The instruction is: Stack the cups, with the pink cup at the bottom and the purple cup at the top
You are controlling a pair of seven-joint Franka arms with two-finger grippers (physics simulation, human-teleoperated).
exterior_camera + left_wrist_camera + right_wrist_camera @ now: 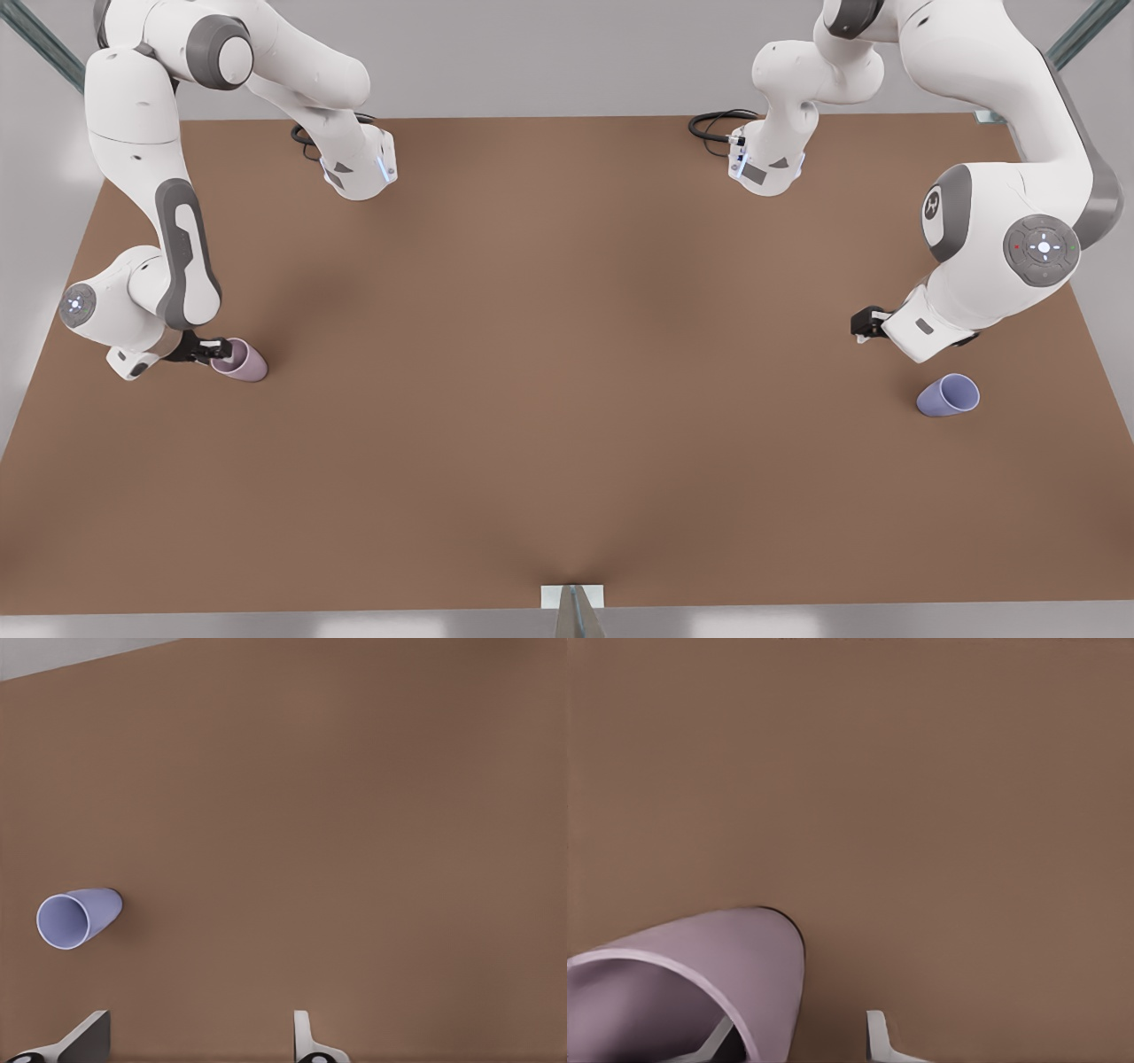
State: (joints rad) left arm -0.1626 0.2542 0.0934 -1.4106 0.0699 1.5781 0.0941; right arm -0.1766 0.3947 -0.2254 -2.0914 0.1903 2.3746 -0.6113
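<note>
The pink cup [244, 361] stands mouth up on the brown table near the front view's left edge. My right gripper [217, 350] is at its rim, open. One finger [719, 1038] is inside the pink cup [700, 966] and the other finger [875, 1035] is outside, so the right gripper [799, 1032] straddles the wall without pinching it. The purple cup [948, 395] stands alone at the front view's right. My left gripper [861, 326] hangs open, short of it and farther back, with nothing between its fingers. In the left wrist view the purple cup [75, 917] sits off to the side of the left gripper [202, 1028].
Both arm bases [359, 168] [766, 164], with black cables, stand at the table's back edge. The brown table [567, 354] stretches wide between the two cups. A metal bracket [573, 598] sits at the front edge.
</note>
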